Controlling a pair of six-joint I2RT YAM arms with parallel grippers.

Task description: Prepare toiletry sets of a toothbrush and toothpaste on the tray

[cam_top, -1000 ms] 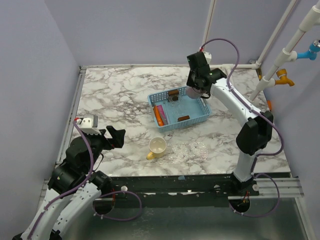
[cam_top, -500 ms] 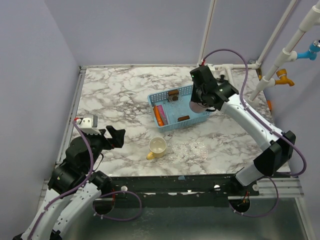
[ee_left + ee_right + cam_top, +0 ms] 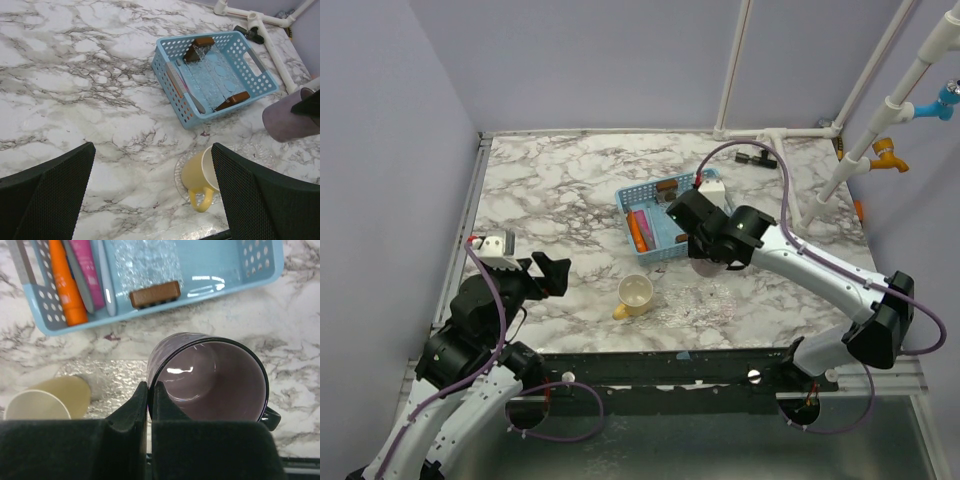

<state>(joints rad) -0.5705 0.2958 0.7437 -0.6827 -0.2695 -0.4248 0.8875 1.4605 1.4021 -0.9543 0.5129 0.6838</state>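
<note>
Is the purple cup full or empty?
Empty. The right wrist view looks into the purple cup and shows only bare inside.

A blue basket (image 3: 632,190) sits mid-table on the marble table (image 3: 550,180), with an orange tube (image 3: 638,236) and a pink item (image 3: 645,221) at its left end. Near it stands a yellow mug (image 3: 635,293). The right fingers (image 3: 700,243) carry a purple mug (image 3: 710,263) beside the basket's near edge. The left fingers (image 3: 557,268) gape at the near left.

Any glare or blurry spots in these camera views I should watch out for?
Right wrist view: bright glints on the blue basket floor and inside the purple mug; the right gripper is dark and soft at the bottom. Left wrist view: the open left gripper frames the tabletop as two dark shapes. Top view: even light, faint shadows.
</note>
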